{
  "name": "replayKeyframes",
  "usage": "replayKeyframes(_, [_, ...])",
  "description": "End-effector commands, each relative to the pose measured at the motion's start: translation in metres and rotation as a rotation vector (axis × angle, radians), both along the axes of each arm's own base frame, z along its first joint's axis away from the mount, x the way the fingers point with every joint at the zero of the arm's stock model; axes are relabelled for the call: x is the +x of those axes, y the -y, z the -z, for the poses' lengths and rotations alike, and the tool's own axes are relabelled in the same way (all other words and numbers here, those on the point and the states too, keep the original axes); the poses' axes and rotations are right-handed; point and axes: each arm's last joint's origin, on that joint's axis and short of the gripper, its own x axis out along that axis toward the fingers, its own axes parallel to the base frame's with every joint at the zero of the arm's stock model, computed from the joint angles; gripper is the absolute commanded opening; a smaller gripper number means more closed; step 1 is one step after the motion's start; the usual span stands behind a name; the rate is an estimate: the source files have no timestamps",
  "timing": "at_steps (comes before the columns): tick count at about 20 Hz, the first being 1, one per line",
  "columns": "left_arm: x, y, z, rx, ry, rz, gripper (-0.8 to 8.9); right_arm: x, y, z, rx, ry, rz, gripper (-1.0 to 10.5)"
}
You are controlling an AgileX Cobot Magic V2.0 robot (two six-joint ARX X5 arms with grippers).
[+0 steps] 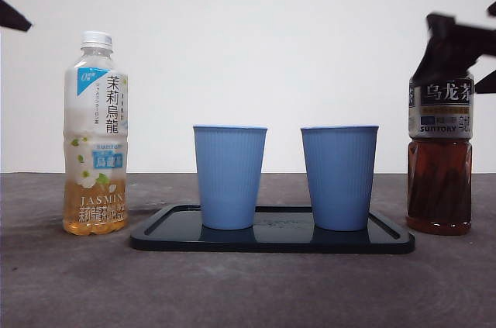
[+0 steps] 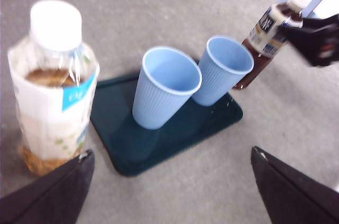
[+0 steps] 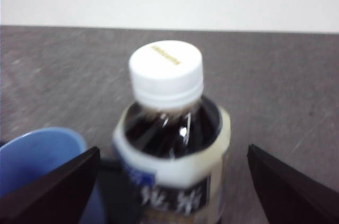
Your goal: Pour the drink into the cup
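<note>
On the grey bench (image 1: pixel 248 289) a dark tray (image 1: pixel 271 241) carries two empty blue cups standing upright side by side, the left cup (image 1: pixel 229 177) and the right cup (image 1: pixel 339 177) close but apart. To the right of the tray, just beside it, stands a dark oolong tea bottle (image 1: pixel 439 161) with a white cap, upright on the bench. The right gripper (image 3: pixel 169 192) is at this bottle's upper part, its jaws spread wide on either side of the neck and shoulder without touching it. To the left of the tray stands a jasmine tea bottle (image 1: pixel 95 136), capped and upright, with only a little amber drink at its bottom. The left gripper (image 2: pixel 172 192) hovers near this bottle with its jaws wide apart and holding nothing.
</note>
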Motion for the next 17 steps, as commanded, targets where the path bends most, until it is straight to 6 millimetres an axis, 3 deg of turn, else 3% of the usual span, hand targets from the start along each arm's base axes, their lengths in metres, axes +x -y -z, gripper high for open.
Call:
replayKeyframes(1, [0.001,0.002,0.001,0.005,0.008,0.016,4.67,-0.014,0.0,-0.016,0.042,-0.059,-0.036,4.5])
replayKeyframes(10, [0.003,0.005,0.015,0.053,0.005,-0.057,4.67,-0.071,0.005,-0.058,0.069,-0.268,-0.19,4.5])
replayKeyframes(17, [0.011,0.011,0.043,0.106,0.085,-0.208,4.68,-0.115,0.015,-0.096,0.112,-0.211,-0.261,4.5])
